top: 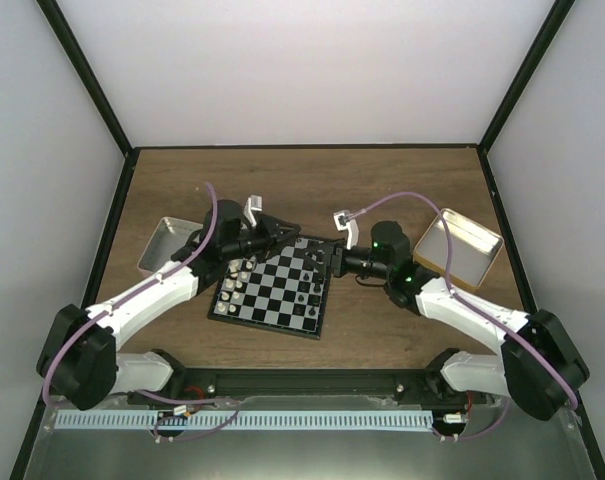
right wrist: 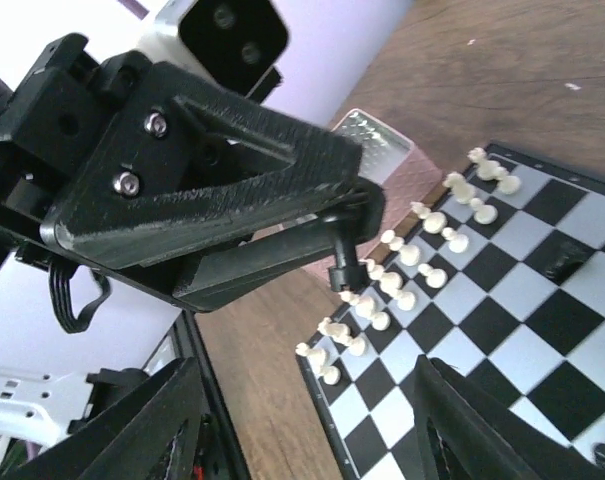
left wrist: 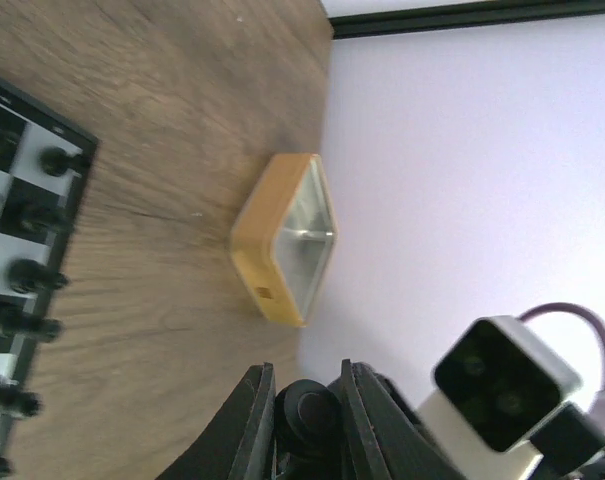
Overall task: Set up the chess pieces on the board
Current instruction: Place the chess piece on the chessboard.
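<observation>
Checkered board (top: 282,292), cream chess pieces (top: 236,277) lining its left edge

Looks like a robotics lab test cell rather than a home or shop. Closed in by plain white wall panels (top: 302,70) set in black struts (top: 90,80) around a bare wood-grain table (top: 282,180). Holds two arms, left (top: 142,295) and right (top: 472,310), bolted to a black base rail (top: 312,382), trailing a purple cable (top: 407,194), with a camera module (left wrist: 507,385) on the wrist.
</observation>
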Controlling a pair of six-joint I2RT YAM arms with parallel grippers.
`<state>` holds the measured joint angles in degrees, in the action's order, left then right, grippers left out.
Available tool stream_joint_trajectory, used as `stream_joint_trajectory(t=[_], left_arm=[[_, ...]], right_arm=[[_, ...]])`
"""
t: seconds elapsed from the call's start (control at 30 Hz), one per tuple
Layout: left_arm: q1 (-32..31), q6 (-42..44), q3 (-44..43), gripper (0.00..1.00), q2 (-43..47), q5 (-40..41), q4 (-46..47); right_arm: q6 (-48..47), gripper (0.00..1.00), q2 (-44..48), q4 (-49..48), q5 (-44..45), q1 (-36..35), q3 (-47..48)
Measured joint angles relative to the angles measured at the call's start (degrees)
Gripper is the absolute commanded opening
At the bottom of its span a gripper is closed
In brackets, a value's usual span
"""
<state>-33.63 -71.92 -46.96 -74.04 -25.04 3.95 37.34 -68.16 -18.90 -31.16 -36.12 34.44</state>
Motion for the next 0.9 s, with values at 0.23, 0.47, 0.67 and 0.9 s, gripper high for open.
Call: stream_joint_trajectory(t=[0.23, 0.47, 0.67, 0.9], left_arm=[[0.00, -9.05, 2.10, 0.14, 1.62, -2.49, 7.63], [0.00, -13.73, 4.13, 0.14, 3.30, -3.34, 11.65], [0.00, -15.43, 4.98, 0.14, 3.52, -3.74, 13.27], [0.00, -16.65, 5.97, 0.14, 3.52, -3.78, 14.14]], right_arm=[[2.62, 0.44, -2.36, -2.25, -2.47, -0.83, 1.99], [4.52, 0.43, -4.33, -4.00, -2.12, -0.83, 2.60], [4.52, 0.36, -4.55, -4.96, -2.36, -0.83, 3.56], [4.57, 0.20, -4.66, -7.06, -2.69, -0.83, 4.42]])
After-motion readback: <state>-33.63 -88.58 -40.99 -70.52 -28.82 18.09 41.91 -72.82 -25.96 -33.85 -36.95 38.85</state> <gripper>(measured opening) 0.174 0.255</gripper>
